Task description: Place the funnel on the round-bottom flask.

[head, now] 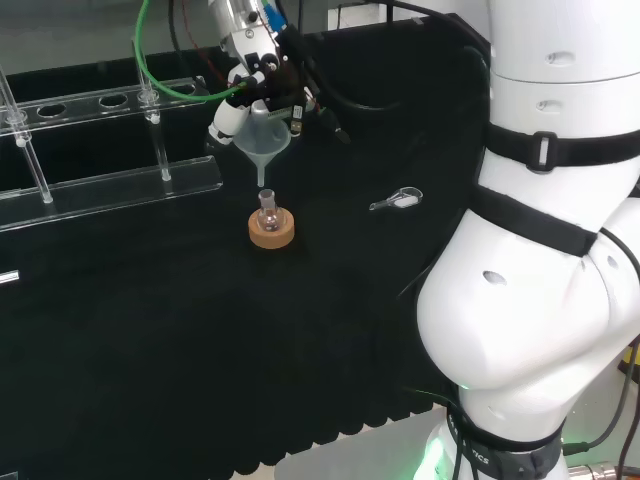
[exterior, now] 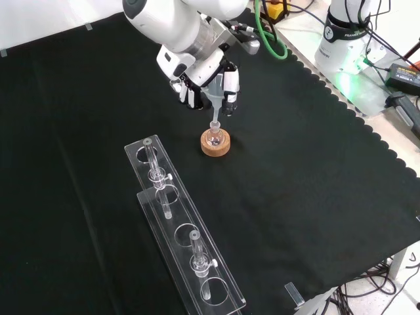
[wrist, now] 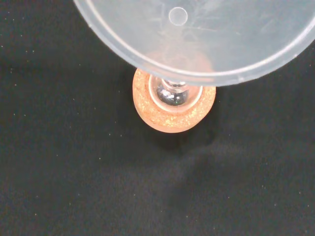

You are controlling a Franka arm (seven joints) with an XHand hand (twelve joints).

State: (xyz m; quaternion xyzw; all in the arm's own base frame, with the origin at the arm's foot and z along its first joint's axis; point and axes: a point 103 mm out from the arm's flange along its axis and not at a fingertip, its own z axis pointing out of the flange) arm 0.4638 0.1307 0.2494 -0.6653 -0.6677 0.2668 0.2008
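A small clear round-bottom flask (head: 267, 210) sits upright in a cork ring stand (head: 272, 231) on the black cloth. The hand (head: 262, 88) is curled round a translucent plastic funnel (head: 263, 143), held with its spout pointing down just above the flask's neck. In the front view the hand (exterior: 205, 82) holds the funnel (exterior: 214, 105) over the flask (exterior: 213, 136) and its cork ring (exterior: 216, 146). From the wrist view the funnel's wide bowl (wrist: 206, 37) overlaps the flask (wrist: 173, 93) and the cork ring (wrist: 170, 118) beneath it.
A clear plastic test-tube rack (head: 100, 180) stands at the left in the head view; in the front view the rack (exterior: 180, 233) holds clear tubes. A small clear glass piece (head: 398, 200) lies right of the cork ring. Green and black cables (head: 180, 90) hang near the hand.
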